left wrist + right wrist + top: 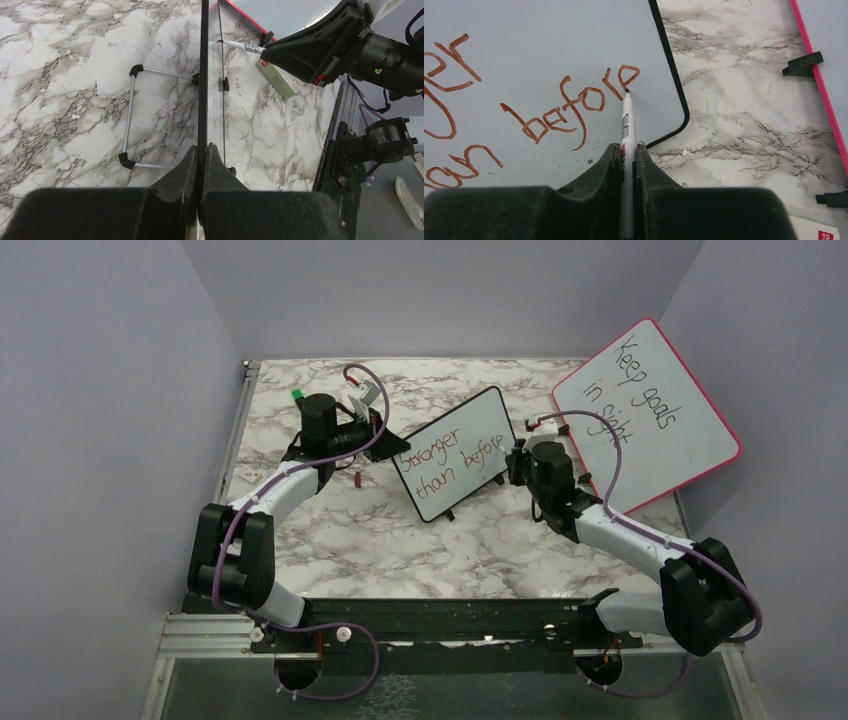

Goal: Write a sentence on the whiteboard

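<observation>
The small black-framed whiteboard (478,420) stands tilted in the middle of the marble table. My left gripper (385,436) is shut on its left edge; in the left wrist view the board's edge (203,75) runs straight up from between the shut fingertips of that gripper (202,147). The sentence (447,446) reads "Stronger than before" in reddish-brown, in two lines. My right gripper (625,146) is shut on a white marker (627,120). The marker's tip touches the board (549,30) at the last letter of "before" (569,105). From above, the right gripper (516,460) sits at the board's right side.
A larger pink-framed board (650,410) with black writing leans against the right wall. A small red piece (358,480) lies left of the whiteboard. The board's wire stand (131,120) rests on the marble behind it. A small green box (280,80) lies near the marker.
</observation>
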Controlling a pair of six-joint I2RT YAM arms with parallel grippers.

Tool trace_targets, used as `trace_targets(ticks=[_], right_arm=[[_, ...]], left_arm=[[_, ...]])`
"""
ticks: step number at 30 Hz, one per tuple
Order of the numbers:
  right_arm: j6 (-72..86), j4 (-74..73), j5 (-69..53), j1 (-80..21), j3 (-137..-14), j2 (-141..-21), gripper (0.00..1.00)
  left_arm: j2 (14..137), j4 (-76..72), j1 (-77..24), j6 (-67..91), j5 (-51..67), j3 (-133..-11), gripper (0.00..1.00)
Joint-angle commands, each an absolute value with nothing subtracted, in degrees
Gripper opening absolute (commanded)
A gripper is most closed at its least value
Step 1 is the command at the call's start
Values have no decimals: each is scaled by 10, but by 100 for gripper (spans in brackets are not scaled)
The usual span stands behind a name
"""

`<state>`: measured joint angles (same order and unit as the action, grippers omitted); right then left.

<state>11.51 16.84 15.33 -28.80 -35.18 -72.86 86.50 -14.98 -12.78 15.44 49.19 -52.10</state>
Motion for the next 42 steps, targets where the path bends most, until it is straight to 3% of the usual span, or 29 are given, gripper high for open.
trace_targets(ticks=[1, 42], right_arm=[[121, 177, 180, -288, -347, -746, 1], [128, 247, 239, -281, -340, -745, 1]], left_arm=[[875, -87, -129, 120, 461, -513, 0], [874, -88, -129, 121, 458, -513, 0]])
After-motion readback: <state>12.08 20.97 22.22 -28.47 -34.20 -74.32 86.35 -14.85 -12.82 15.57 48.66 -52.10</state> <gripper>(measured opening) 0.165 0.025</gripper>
